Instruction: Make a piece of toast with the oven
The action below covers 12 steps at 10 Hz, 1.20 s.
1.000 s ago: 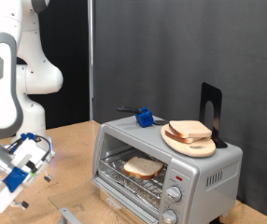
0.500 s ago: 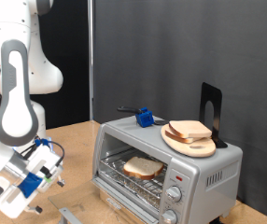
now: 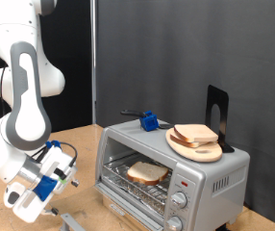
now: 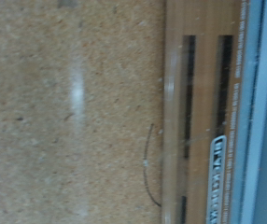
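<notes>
At the exterior view's lower left we see the pincer (image 3: 43, 181) low over the wooden desk (image 3: 75, 144), just left of the oven (image 3: 171, 175); its fingers are fully parted, and nothing shows between them. The oven's door hangs open, and a piece of toast (image 3: 147, 172) lies on the rack inside. On the oven's roof sit a blue clip (image 3: 150, 121), then a round wooden plate (image 3: 197, 146) bearing more bread, then a black stand (image 3: 217, 114).
</notes>
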### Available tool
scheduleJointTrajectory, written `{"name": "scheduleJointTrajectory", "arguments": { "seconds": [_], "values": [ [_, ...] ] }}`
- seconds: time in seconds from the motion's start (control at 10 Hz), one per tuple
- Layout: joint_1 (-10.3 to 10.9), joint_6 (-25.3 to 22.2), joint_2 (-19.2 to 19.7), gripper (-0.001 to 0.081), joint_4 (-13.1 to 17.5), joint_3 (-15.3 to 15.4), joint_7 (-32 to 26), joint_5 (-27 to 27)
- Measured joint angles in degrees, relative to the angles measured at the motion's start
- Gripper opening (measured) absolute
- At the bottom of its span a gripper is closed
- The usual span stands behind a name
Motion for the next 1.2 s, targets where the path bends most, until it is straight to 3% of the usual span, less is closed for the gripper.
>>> {"name": "scheduleJointTrajectory", "arguments": {
  "seconds": [0.2,0.6,0.9,1.2],
  "values": [
    [-0.4,-5.2,-2.4,0.08,-0.6,-0.5,2.4,-1.9],
    [-3.3,-19.2,-8.2,0.08,-0.7,-2.7,6.5,-4.6],
    [-3.3,-21.8,-13.3,0.08,-1.4,-2.5,8.9,-4.2],
    [-2.8,-19.9,-19.5,0.08,-3.2,-0.5,12.9,-0.1]
  ]
}}
